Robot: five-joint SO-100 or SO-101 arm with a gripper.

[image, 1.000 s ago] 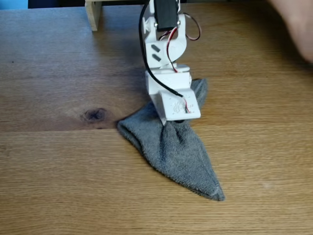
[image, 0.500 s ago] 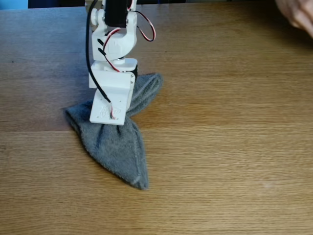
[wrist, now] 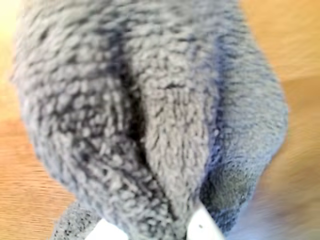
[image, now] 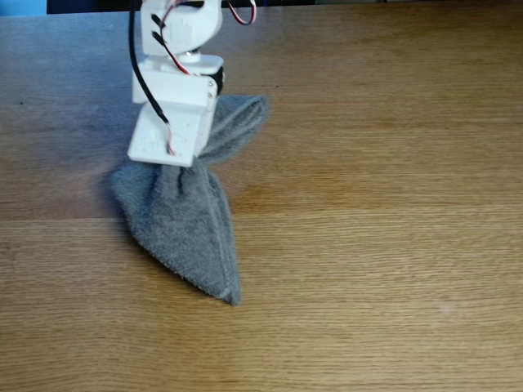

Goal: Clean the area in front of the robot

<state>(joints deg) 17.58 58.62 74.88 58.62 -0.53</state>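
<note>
Clamped on the grey cloth (image: 181,224) near its pinched middle, with the gripper (image: 173,163) pressing downward, so that the fabric fans out in two lobes: a long pointed one toward the camera in the fixed view, a shorter one behind the white plates at the right. Probably held so in order to drag the cloth flat across the tabletop (image: 376,245) as a wiper; pinching at the middle keeps both ends trailing on the wood. Seen in the wrist view as a thick fold of terry (wrist: 150,125) gathered between two white fingertips (wrist: 202,227) at the bottom edge, with a deep crease running up from them. Lying now at the left-centre of the fixed view, in front of the robot (image: 176,65), on light-brown oak with fine grain and a plank seam under the cloth. Looks dry, fuzzy, loosely folded, slightly blurred at the wrist camera
</note>
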